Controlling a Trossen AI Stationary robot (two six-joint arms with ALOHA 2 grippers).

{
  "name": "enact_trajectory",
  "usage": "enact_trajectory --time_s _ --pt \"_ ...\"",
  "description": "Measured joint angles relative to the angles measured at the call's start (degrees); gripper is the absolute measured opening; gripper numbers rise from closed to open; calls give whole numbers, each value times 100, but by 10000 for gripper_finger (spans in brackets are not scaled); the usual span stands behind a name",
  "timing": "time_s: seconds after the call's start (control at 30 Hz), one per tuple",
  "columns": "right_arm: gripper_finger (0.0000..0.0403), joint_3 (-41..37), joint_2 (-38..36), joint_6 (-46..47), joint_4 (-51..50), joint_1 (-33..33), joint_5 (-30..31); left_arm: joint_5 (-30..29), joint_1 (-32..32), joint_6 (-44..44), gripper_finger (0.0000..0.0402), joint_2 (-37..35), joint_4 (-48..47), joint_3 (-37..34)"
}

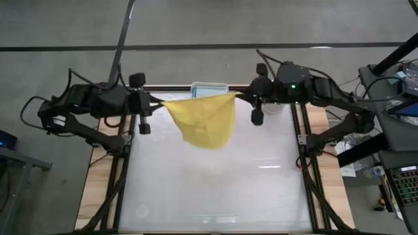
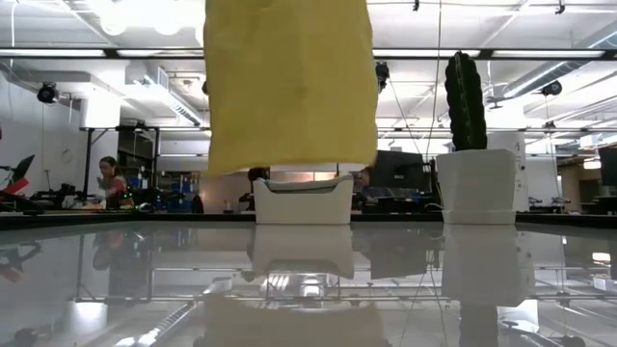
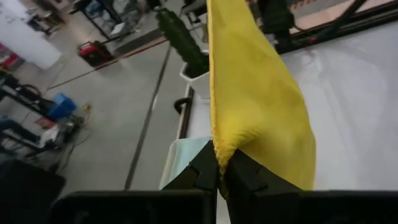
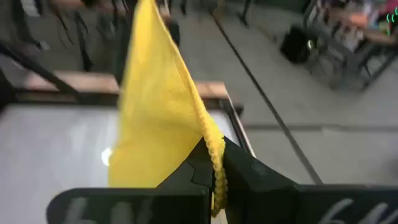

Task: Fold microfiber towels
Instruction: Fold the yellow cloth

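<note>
yellow towel hangs in air over far part of table, stretched between both arms. left gripper clenched on its left top corner; right gripper clenched on right top corner. top edge runs left to right, taut between them; cloth droops toward table below, not touching. white tub just behind. both arms equally near; lowering together looks next.
</note>
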Motion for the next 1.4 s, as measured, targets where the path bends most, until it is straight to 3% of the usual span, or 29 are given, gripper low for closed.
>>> enact_trajectory --time_s 0.2,0.47,0.67,0.77,0.97,1.17,1.4 --pt "8 322 397 59 -843 -10 300 -756 138 0 0 12 -28 27" --pt "8 494 882 -125 -984 -14 1699 -908 474 37 0 100 -386 18" --pt "8 585 894 -92 -1210 3 1643 -928 582 -459 0 130 -1541 8" --pt "8 589 885 311 -1523 3 1154 -357 580 -832 0 138 -1965 -43" --pt "8 336 875 943 -2222 181 -367 1229 408 -1326 0 166 -1909 -515" --pt "8 -280 890 1496 -2216 910 -511 1689 -97 -2104 0 219 -1772 -1427" --pt "8 -1132 888 2388 -1752 1798 -587 2403 -840 -2998 0 390 -672 -2561"
